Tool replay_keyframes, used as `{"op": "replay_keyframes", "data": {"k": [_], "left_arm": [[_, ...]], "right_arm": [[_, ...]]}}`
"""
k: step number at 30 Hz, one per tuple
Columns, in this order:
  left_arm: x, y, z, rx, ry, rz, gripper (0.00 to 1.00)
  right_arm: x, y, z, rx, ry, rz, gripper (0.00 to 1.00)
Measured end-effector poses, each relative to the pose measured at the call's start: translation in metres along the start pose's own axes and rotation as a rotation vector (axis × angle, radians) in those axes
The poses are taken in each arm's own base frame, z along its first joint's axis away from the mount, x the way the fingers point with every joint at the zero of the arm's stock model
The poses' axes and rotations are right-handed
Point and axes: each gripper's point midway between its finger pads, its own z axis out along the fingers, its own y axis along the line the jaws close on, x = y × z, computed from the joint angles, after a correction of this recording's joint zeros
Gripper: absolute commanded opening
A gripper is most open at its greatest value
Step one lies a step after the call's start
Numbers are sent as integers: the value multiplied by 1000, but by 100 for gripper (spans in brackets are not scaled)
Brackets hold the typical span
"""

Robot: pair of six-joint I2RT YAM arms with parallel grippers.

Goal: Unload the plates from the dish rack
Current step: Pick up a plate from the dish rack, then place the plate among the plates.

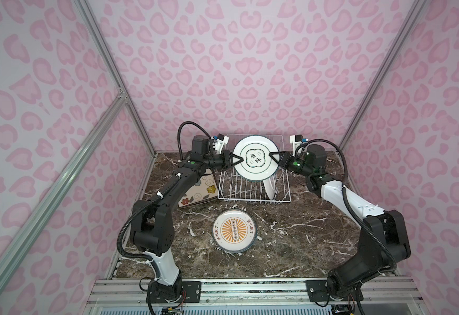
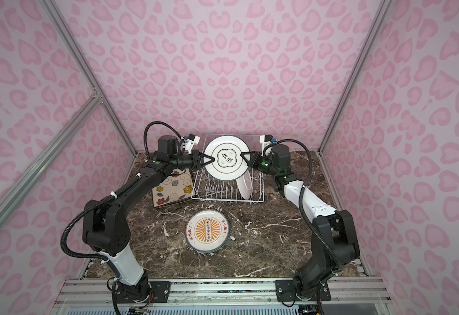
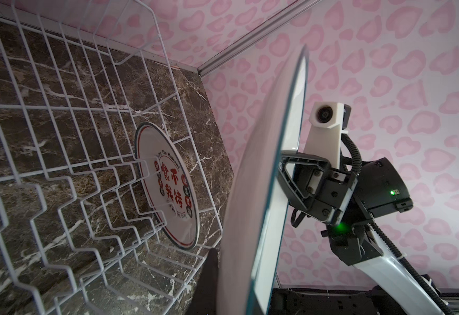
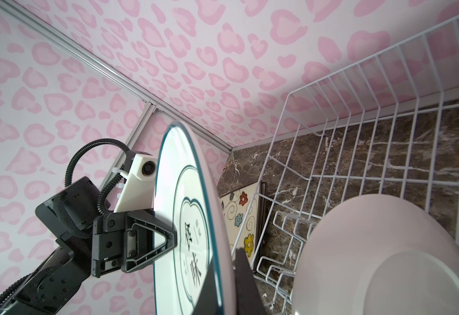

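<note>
1. Left gripper (image 1: 241, 159): closed on the left rim of the teal-rimmed plate (image 1: 255, 174). The right wrist view shows one finger flat on the printed face, with the rim pinched between the jaws.
2. Right gripper (image 1: 272, 156): closed on the same plate's right rim. The left wrist view shows one finger on the face side and the rim running into the jaws.
3. Teal-rimmed plate: round and white, with black characters in a lobed frame at its centre. It is held between both grippers, raised over the far half of the dish rack (image 1: 239, 189), with its face turned up toward the top camera. I cannot tell whether its lower edge clears the tines.
4. Dish rack: white wire with raised sides, standing at far centre of the marble table (image 1: 304, 231), between the two arms.
5. Red-lettered plate (image 1: 269, 188): the only plate standing in the rack. It is upright between tines at the rack's right side. Both top views show its plain white back, and the left wrist view shows red characters on its face.
6. Square plates (image 1: 198, 191): just beside the rack's left side, partly under the left arm. The top one shows a cream face with flowers, and dark edges show beneath it. Cannot tell if they touch the rack.
7. Sunburst plate (image 1: 234, 230): lies flat on the table at centre, near of the rack and only a small gap from it. Another rim shows under it.
</note>
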Motion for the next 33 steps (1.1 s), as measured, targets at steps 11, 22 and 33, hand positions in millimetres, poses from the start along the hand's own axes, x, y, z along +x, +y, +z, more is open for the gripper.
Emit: {"op": "replay_keyframes", "data": {"k": [11,22,33], "left_arm": [[2,-10,-13,-40,-20,8,4],[29,-26,-60,-155,-62,-26,4],[85,-2,-95,-339,-45,-145,3]], "right_arm": [[-13,7,-25,86,-79,-144,74],[-6,14,-51,128,-90,-370,99],[41,43,-73,147,41,-832,99]]}}
